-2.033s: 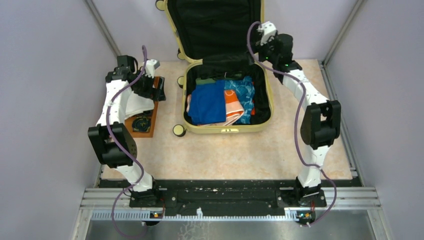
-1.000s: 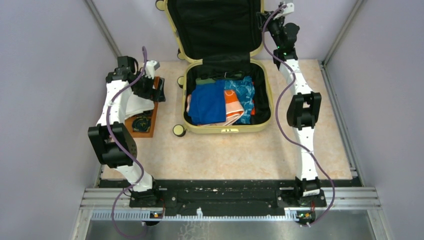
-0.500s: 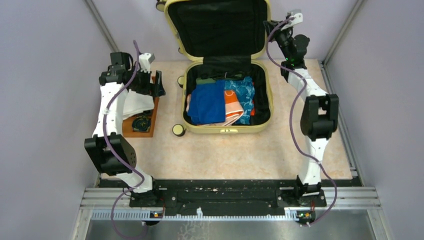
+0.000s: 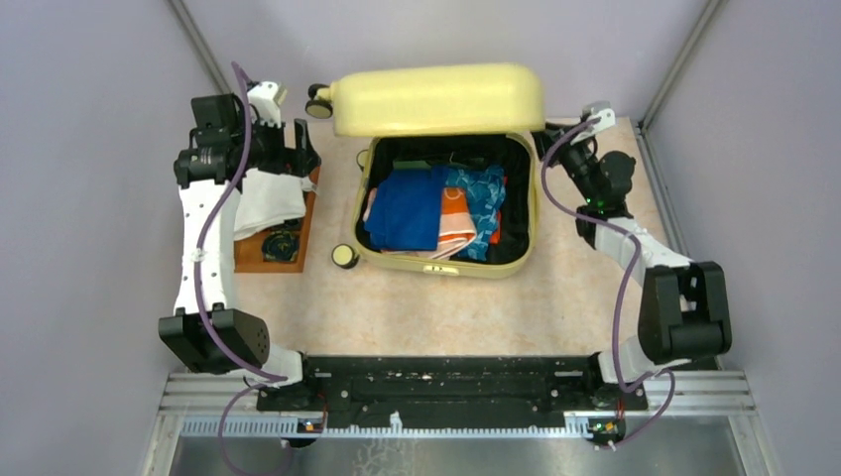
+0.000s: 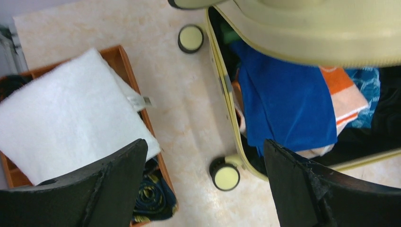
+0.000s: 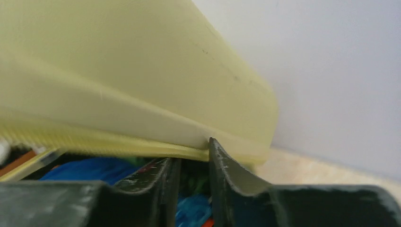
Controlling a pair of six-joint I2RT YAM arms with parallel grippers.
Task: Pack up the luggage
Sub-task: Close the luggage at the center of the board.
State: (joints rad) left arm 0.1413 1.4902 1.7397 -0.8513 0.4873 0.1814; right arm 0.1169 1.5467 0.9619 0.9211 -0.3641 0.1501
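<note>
The luggage point(image 4: 441, 266) sat on the table point(image 4: 446, 317), lid point(image 6: 118, 71) half down over folded clothes point(image 4: 407, 208), the right gripper point(image 6: 191, 151) at its rim, probably steering it shut (fingers point(image 6: 222, 165) nearly together; grip unclear), while the left gripper point(image 5: 203, 142) hung wide open above a towel point(image 5: 66, 109)

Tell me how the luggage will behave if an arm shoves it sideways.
The luggage lies flat on its shell with its wheels pointing sideways, so it would probably slide rather than roll. The hard shell looks stiff. The partly closed lid may swing on its hinge when jolted.
</note>
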